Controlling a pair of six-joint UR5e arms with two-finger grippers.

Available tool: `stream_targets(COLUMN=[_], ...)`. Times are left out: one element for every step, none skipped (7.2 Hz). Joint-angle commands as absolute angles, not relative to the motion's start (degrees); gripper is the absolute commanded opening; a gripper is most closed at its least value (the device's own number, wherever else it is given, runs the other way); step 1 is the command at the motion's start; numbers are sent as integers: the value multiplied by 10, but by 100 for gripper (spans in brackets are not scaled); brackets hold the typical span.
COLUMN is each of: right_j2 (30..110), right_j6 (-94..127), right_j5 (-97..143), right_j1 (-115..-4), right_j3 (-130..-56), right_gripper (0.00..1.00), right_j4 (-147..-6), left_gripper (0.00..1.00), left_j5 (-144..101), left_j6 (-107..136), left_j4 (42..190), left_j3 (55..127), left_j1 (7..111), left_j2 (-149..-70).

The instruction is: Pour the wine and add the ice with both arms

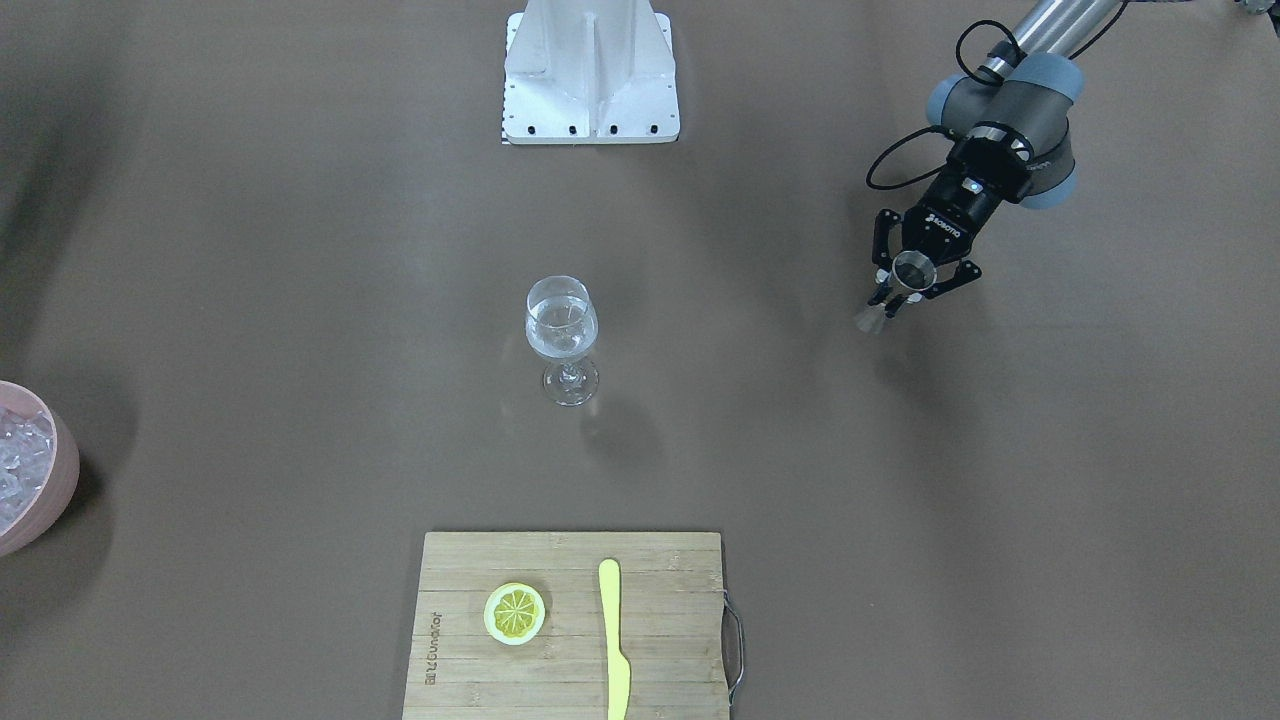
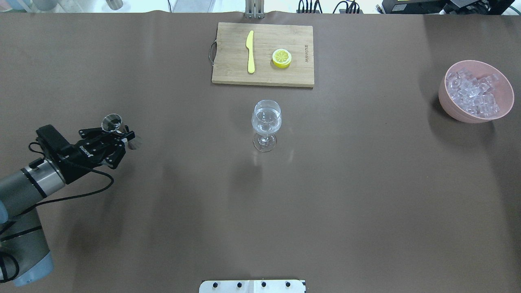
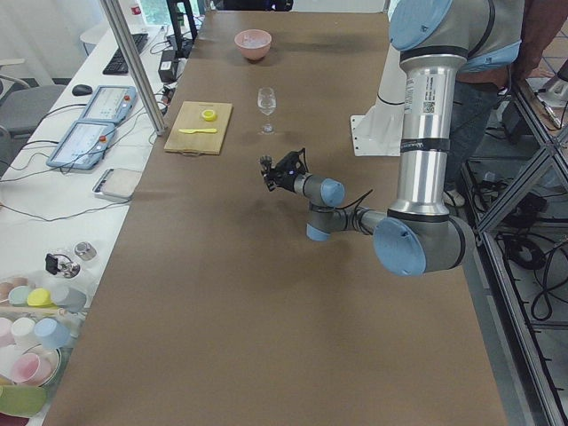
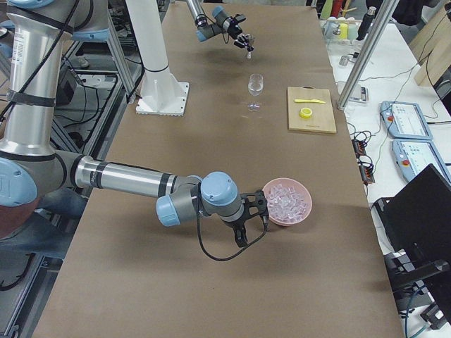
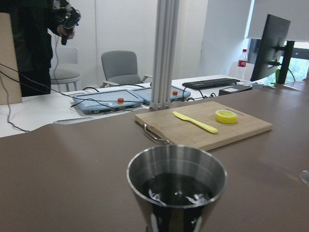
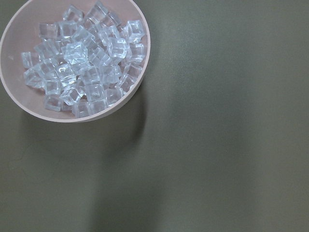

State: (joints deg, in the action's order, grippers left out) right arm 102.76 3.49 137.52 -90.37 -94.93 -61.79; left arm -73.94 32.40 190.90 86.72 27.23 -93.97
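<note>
From the front, the left gripper (image 1: 893, 297) is clamped on the waist of a steel jigger (image 1: 913, 270), well apart from the stemmed glass (image 1: 562, 330) at mid-table, whose bowl holds the wine (image 1: 560, 340). From overhead, the ice (image 2: 472, 94) lies heaped in a pink bowl (image 2: 449, 108) at the table's right end. In the right side view the right gripper (image 4: 254, 222) hangs just beside that bowl, wide open, and the left wrist camera shows a little liquid in the jigger's cup
</note>
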Motion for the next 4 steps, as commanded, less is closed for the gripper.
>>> stream_targets(right_j2=[1028, 1029, 1029, 1028], right_j6=[35, 39, 46, 54], right_j5=[1375, 1375, 1375, 1375], right_j1=[-906, -907, -907, -907], right_j3=[-947, -946, -944, -944], right_gripper=[100, 100, 100, 100], right_j4=[-619, -619, -619, -619], left_gripper=[0, 0, 0, 0], left_j5=[-803, -831, -853, -866], left_j6=[295, 294, 294, 294], left_j4=[1813, 1756, 1705, 1668], left_j3=[927, 966, 983, 983], left_j1=[274, 275, 279, 278], left_j2=[-978, -982, -1011, -1043])
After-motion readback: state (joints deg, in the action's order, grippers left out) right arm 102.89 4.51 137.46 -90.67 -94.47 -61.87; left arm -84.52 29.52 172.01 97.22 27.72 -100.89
